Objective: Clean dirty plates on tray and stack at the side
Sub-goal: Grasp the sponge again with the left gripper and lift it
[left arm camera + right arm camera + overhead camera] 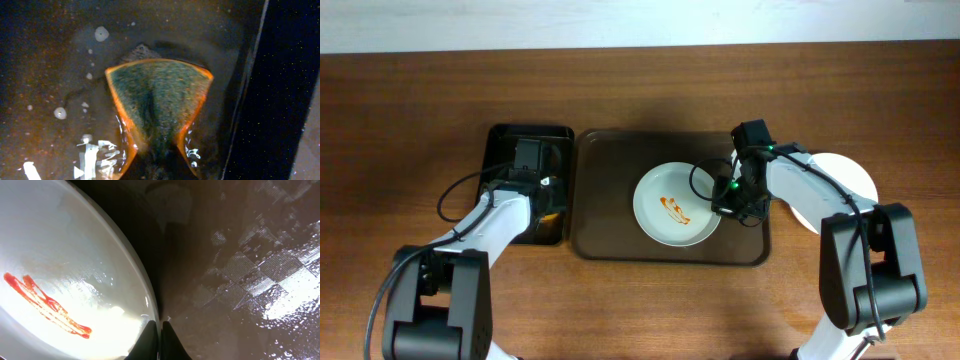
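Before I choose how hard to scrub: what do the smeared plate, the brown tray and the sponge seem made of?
The plate: glossy, pale, bright highlights; glazed ceramic or melamine, cannot tell which. The tray: dark brown, fine checkered texture glinting wet; probably moulded plastic. The sponge: orange foam edge under a green fibrous scouring face.

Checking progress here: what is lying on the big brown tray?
One pale plate with an orange-red sauce smear, the right gripper at its right rim. The tray surface beneath the plate is covered.
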